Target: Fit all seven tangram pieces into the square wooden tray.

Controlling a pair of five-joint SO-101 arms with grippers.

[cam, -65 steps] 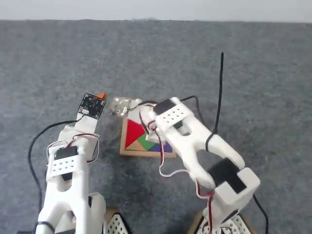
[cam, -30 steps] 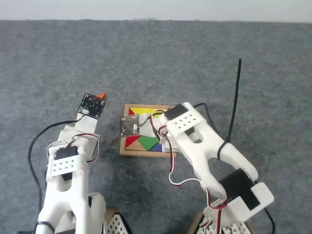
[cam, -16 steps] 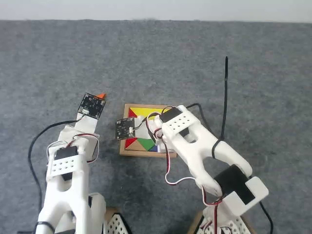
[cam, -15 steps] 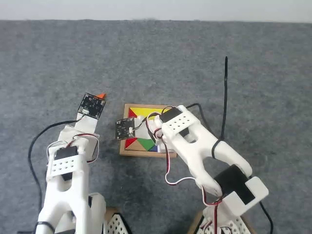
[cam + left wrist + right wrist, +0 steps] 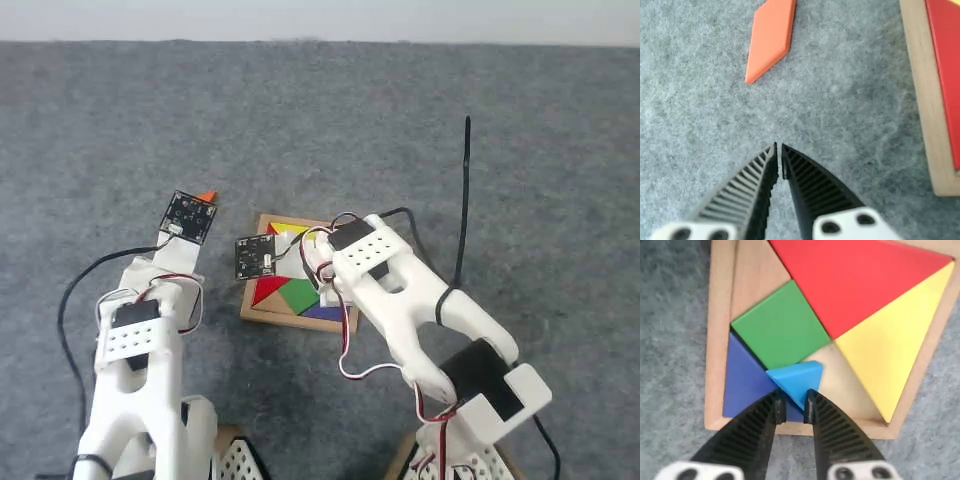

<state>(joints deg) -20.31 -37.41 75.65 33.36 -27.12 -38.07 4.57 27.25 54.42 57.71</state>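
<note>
The square wooden tray (image 5: pixel 720 340) holds a large red triangle (image 5: pixel 855 285), a large yellow triangle (image 5: pixel 885 350), a green square (image 5: pixel 780 325) and a dark blue triangle (image 5: pixel 742 385). A small light blue triangle (image 5: pixel 797 377) lies tilted over the gap between them. My right gripper (image 5: pixel 792 405) is part open around its corner. In the high view the right arm (image 5: pixel 370 265) covers much of the tray (image 5: pixel 285 320). An orange parallelogram (image 5: pixel 771 37) lies on the carpet left of the tray rim (image 5: pixel 925 100). My left gripper (image 5: pixel 778 146) is shut and empty, short of it.
Grey carpet covers the table on all sides. The orange parallelogram (image 5: pixel 207 196) peeks out beyond the left arm's camera board (image 5: pixel 190 215). A black cable (image 5: pixel 465 190) rises to the right of the right arm. Bare wood shows in the tray beside the green square.
The right arm stayed over the tray and shifted slightly toward the front. In the last half second the tray turned slightly and slid toward the front left. The left arm kept still.
</note>
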